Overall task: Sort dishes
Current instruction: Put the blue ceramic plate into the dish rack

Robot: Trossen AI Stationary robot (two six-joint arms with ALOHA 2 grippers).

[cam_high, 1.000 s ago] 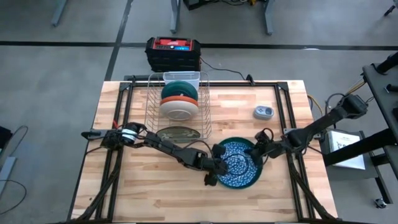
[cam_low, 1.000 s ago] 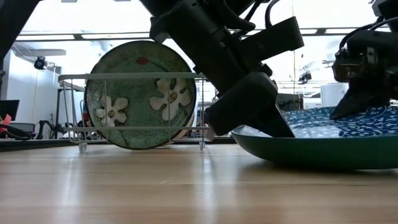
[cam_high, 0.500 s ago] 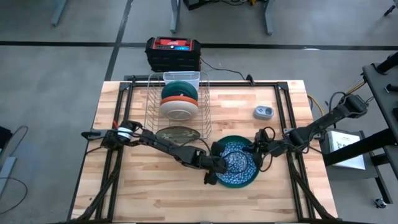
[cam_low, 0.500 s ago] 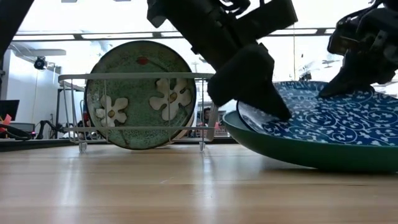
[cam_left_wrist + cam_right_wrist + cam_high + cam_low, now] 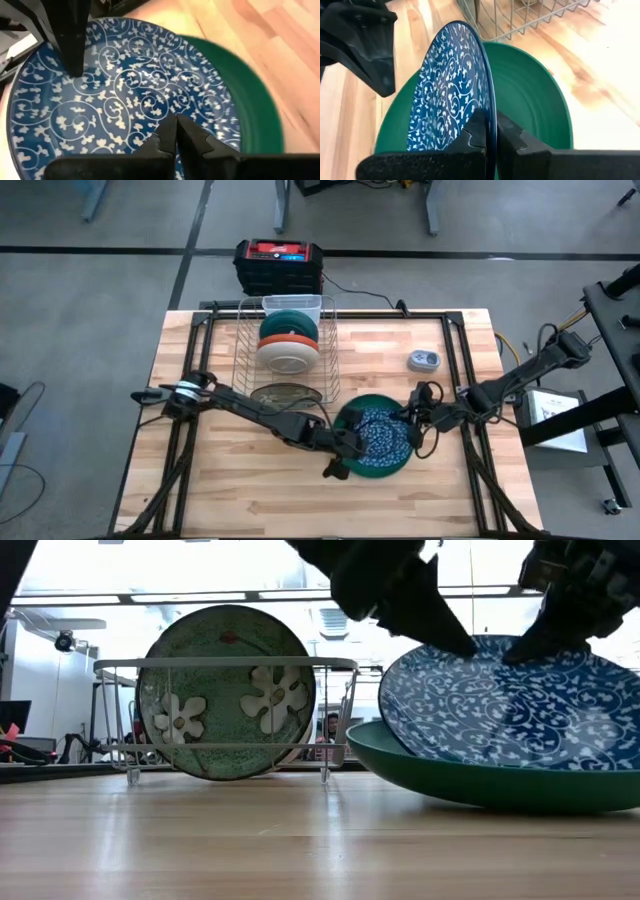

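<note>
Blue plate (image 5: 500,705) tipped higher off green plate (image 5: 470,780), right claw (image 5: 345,452) (image 5: 414,425) pinching its rim.

The blue patterned plate (image 5: 500,705) has been tipped up from lying flat in the green plate (image 5: 470,780); it now stands steeply on edge, pinched at its rim by the right gripper (image 5: 525,645), which has risen with it

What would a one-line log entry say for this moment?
right hand shut on blue patterned plate | plate tilted up off green plate | rack holds other dishes
</note>
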